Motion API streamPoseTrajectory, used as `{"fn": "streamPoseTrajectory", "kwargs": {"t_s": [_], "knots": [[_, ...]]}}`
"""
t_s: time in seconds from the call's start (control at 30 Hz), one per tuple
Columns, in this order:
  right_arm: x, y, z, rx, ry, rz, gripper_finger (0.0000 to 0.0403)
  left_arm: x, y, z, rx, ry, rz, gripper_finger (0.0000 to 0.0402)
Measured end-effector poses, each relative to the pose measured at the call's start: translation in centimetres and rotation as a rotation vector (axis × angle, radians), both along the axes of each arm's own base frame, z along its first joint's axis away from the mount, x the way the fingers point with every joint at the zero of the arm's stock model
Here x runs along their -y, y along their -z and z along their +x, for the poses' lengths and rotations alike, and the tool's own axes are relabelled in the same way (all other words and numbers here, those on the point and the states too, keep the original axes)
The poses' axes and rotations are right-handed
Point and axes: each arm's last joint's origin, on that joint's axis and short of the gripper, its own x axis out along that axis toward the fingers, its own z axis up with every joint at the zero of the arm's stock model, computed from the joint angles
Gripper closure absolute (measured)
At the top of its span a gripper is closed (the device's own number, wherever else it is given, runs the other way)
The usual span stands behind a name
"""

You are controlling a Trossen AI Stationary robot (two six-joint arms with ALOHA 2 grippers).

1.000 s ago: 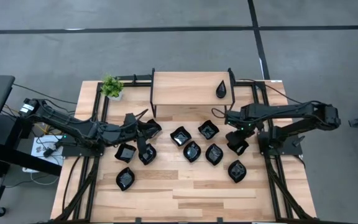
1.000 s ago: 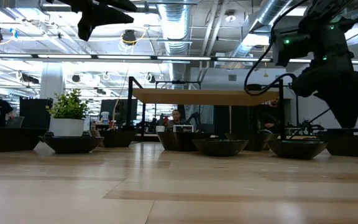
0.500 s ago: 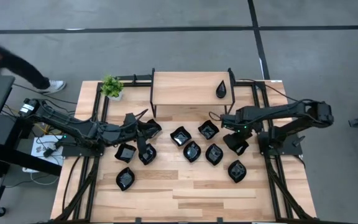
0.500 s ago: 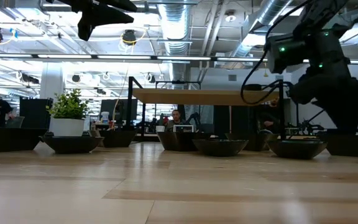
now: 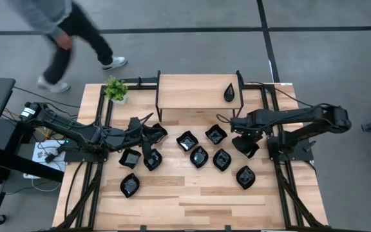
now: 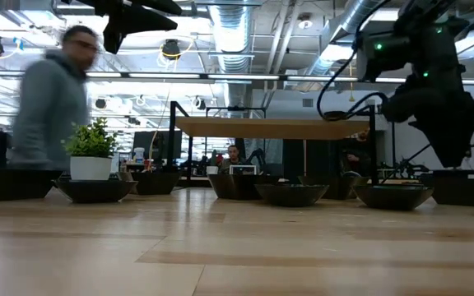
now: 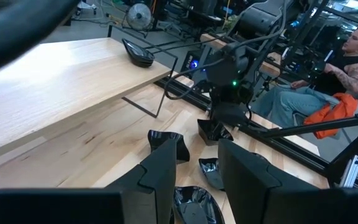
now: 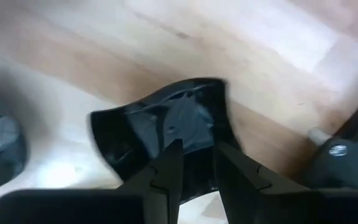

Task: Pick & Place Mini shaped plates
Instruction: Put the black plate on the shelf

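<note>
From above, I am reaching my right gripper (image 5: 245,145) over a square plate (image 5: 248,149) at the table's (image 5: 192,203) right side, while my left gripper (image 5: 148,136) is hovering among the mini shaped plates (image 5: 199,156) scattered mid-table; a stack of teardrop plates (image 5: 229,93) is sitting alone on the raised shelf (image 5: 192,90). Across the tabletop, empty dishes are lying scattered, with a potted plant (image 6: 90,150) at the back left. Through my left wrist, my fingers (image 7: 160,174) are standing apart, holding nothing. Through my right wrist, my fingers (image 8: 166,171) are parted above the square plate
</note>
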Motion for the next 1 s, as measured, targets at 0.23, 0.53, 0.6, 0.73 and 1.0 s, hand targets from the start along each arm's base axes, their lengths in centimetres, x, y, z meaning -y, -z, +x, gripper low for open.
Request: {"fn": "streamPoseTrajectory", "kwargs": {"t_s": [0.23,0.53,0.6,0.73,1.0], "knots": [[0.6,1.3,-0.5,-0.072,0.027,0.01,0.032,0.0,0.0,0.0,-0.001,0.0,0.001,0.028],[1.2,1.9,-0.2,-0.086,-0.013,0.015,0.032,0.0,0.0,0.0,0.003,0.001,-0.002,0.028],[1.5,2.0,-0.2,-0.08,-0.009,0.016,0.032,0.0,-0.1,0.0,0.007,0.006,-0.004,0.028],[2.1,1.9,-0.3,-0.075,-0.039,0.022,0.032,0.0,-0.1,0.0,0.007,0.007,-0.005,0.028],[2.8,2.0,-0.5,-0.053,-0.086,0.066,0.032,0.0,-0.1,0.0,0.012,0.007,-0.006,0.028]]}}
